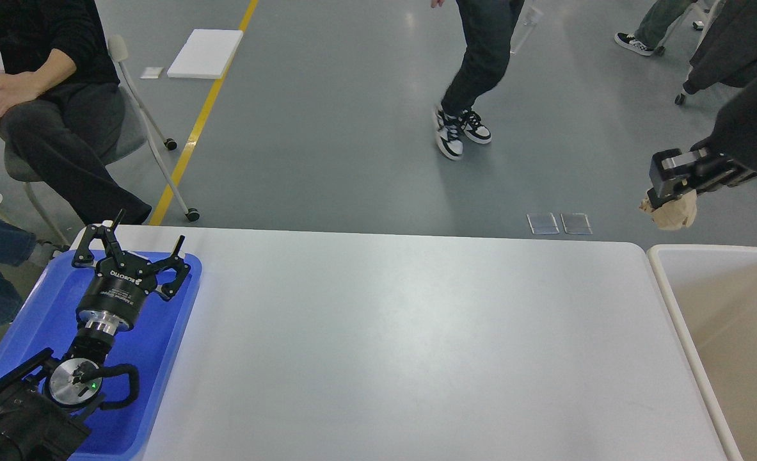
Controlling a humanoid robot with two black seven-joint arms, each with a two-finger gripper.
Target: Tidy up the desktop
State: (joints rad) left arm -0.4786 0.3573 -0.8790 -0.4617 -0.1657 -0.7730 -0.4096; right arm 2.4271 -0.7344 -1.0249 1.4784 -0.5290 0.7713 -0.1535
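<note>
The desktop (404,333) is a wide white tabletop with rounded corners, bare across its middle. My left gripper (148,232) is open and empty, its fingers spread above the blue tray (32,320) at the table's left end. My right gripper (669,208) is at the far right, raised beyond the table's far edge and above the far end of the beige bin (724,320). It is shut on a crumpled tan paper wad (674,213) that hangs under its fingers.
The beige-white bin stands against the table's right end and is open. A person sits on a chair (64,128) at the far left. Another person (474,83) walks on the grey floor beyond the table.
</note>
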